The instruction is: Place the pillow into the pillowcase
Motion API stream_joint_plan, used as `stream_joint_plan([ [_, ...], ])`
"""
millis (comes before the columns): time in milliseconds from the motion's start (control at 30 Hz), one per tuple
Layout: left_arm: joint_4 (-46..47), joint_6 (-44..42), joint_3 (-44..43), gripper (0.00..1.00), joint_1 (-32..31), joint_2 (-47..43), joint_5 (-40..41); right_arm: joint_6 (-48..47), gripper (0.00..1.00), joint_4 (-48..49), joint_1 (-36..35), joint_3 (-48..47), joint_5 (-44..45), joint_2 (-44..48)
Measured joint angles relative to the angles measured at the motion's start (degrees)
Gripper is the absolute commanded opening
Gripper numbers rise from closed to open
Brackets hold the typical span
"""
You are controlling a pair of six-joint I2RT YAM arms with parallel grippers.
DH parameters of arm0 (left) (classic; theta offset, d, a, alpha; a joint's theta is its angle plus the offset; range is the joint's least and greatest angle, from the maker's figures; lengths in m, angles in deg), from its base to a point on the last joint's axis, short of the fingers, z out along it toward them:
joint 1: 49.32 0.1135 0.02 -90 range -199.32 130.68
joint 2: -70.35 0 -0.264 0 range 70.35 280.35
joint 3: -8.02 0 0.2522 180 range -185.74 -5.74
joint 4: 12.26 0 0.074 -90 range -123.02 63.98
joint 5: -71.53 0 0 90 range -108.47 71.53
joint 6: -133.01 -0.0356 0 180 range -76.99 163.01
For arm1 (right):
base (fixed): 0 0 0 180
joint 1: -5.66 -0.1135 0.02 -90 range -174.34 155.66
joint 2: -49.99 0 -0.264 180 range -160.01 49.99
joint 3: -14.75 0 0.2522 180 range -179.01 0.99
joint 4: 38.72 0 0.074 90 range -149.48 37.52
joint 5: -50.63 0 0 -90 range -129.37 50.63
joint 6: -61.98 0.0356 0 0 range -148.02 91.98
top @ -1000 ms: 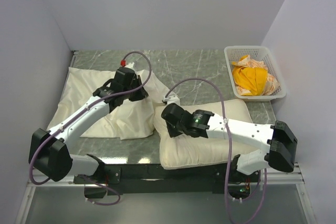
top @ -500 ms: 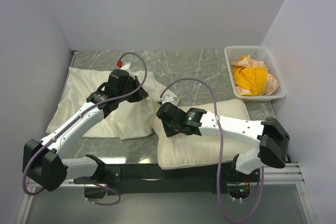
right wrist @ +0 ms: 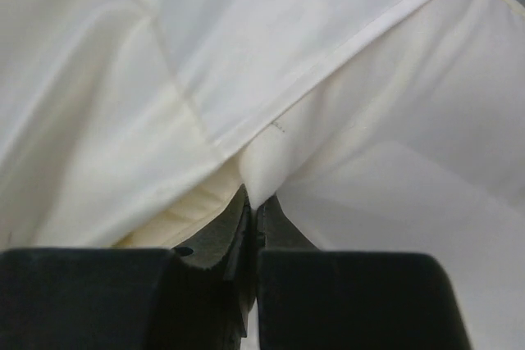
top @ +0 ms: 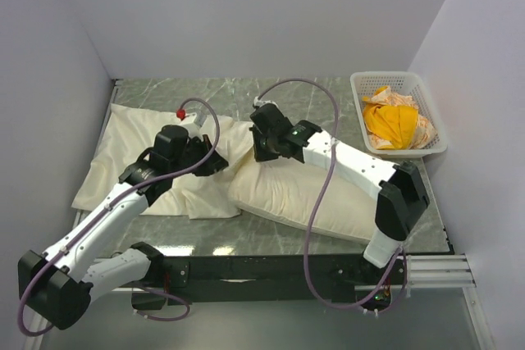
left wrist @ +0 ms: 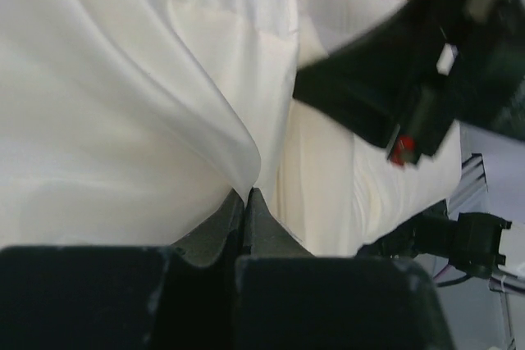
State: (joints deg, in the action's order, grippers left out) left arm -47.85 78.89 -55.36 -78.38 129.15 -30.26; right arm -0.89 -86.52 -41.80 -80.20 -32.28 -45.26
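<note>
The pillowcase (top: 143,165) lies limp and wrinkled on the left of the table. The plump cream pillow (top: 303,194) lies diagonally in the middle, its upper left end against the pillowcase's right edge. My left gripper (top: 217,161) is shut on a fold of the pillowcase (left wrist: 148,112), seen pinched between the jaws of the left gripper (left wrist: 246,193) in the left wrist view. My right gripper (top: 261,150) is shut on the pillow's upper left end. In the right wrist view the right gripper (right wrist: 259,196) pinches a fold of the pillow (right wrist: 385,194), with the pillowcase's hemmed edge (right wrist: 328,47) just beyond.
A white plastic basket (top: 418,93) with an orange-yellow cloth (top: 394,120) stands at the back right by the wall. Walls close in on the left, back and right. Grey marble table (top: 312,104) shows behind the pillow. The right arm (left wrist: 402,88) shows in the left wrist view.
My right gripper has dragged the pillow's left end away from the front edge, up and left to the pillowcase. My left gripper kept its grip and shifted slightly toward the near edge.
</note>
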Motion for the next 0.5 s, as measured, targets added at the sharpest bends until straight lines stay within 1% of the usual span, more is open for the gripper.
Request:
stream_joint_plan([
  [233, -1.1, -1.4, 2.3, 0.01, 0.0, -2.6, -2.4, -0.2, 0.0, -2.1, 5.1, -6.7, -3.7, -6.6],
  [500, -4.3, -3.8, 2.9, 0.01, 0.0, -4.5, -4.5, 0.5, 0.0, -2.5, 8.3, -8.8, -8.1, -9.2],
])
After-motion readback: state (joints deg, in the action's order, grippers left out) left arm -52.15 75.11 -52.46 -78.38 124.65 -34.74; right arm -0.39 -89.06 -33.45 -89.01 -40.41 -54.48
